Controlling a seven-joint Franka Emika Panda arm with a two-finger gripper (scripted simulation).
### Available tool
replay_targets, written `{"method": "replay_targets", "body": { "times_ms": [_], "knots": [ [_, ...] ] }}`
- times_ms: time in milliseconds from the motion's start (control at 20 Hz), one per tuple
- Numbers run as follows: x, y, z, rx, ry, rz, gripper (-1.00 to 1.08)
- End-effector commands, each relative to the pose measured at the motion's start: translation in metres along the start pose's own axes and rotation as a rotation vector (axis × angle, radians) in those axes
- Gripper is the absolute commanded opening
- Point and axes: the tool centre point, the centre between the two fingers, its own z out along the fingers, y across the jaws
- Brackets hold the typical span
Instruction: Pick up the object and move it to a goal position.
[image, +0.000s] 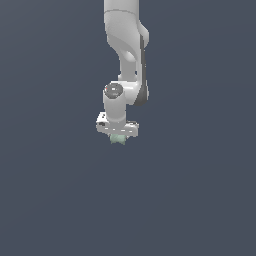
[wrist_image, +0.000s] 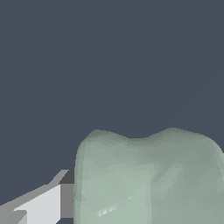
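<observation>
**Gripping a pale green lump: Panda arm poised over a bare grey field**

Reaching down from the upper edge of the exterior view, a white Franka arm (image: 126, 55) hangs its gripper (image: 118, 136) over a flat, featureless slate-grey ground (image: 55, 200). The wrist housing, with a dark round cap (image: 113, 90) on its near face, sits directly above the broad white hand. Just beneath that hand, the object (image: 118, 138), a small mint-green lump narrower than the hand itself, peeks out, touching its underside and lying a little toward the exterior view's right of the hand's centre.

From the wrist view the same lump (wrist_image: 148, 179) fills much of the frame, its outline rounded and slightly lobed, with a shallow dip along its visible edge and faint pale streaks on its surface. One finger (wrist_image: 43, 203), white with a grey inner pad, lies flush against the lump's side. The opposite finger is hidden from both cameras, but the visible one presses right up to the lump, so the fingers appear closed on it. Whether the lump rests on the ground or is lifted clear of it cannot be told from either picture. Nothing but plain grey shows behind it.
</observation>
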Motion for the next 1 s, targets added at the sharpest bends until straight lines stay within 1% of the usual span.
{"method": "replay_targets", "body": {
  "times_ms": [0, 250, 450, 950],
  "knots": [
    [-0.001, -0.001, -0.007, 0.0, 0.0, 0.0, -1.0],
    [-0.006, -0.005, -0.031, 0.0, 0.0, 0.0, -1.0],
    [-0.012, -0.01, -0.058, 0.0, 0.0, 0.0, -1.0],
    [-0.031, -0.026, -0.152, -0.001, 0.0, 0.001, -1.0]
  ]
}}
